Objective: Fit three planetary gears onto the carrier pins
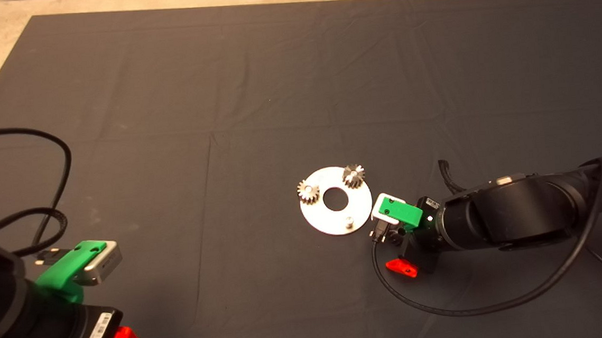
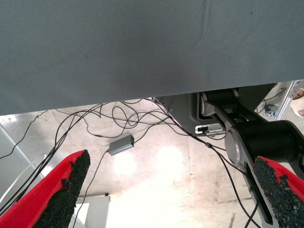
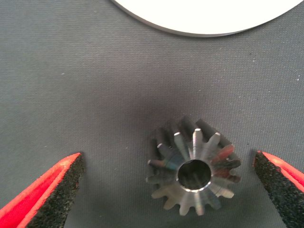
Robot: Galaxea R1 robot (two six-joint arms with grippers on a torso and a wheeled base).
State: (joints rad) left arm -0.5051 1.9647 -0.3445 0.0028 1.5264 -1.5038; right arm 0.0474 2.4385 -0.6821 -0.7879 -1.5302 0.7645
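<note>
Beside the disc (image 1: 336,217), right tool (image 3: 166,190) open around loose gear (image 3: 194,172), left tool (image 2: 171,190) open, no legible writing

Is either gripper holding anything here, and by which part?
Nothing is held. The right gripper is open around the third gear lying on the mat, its pads clear of the teeth. The left gripper is parked, open and empty.

You see two small toothed metal gears (image 1: 308,192) (image 1: 353,176) on the flat round silver disc (image 1: 331,217); a third gear (image 3: 194,166) lies beside it on the dark mat (image 1: 221,89).
</note>
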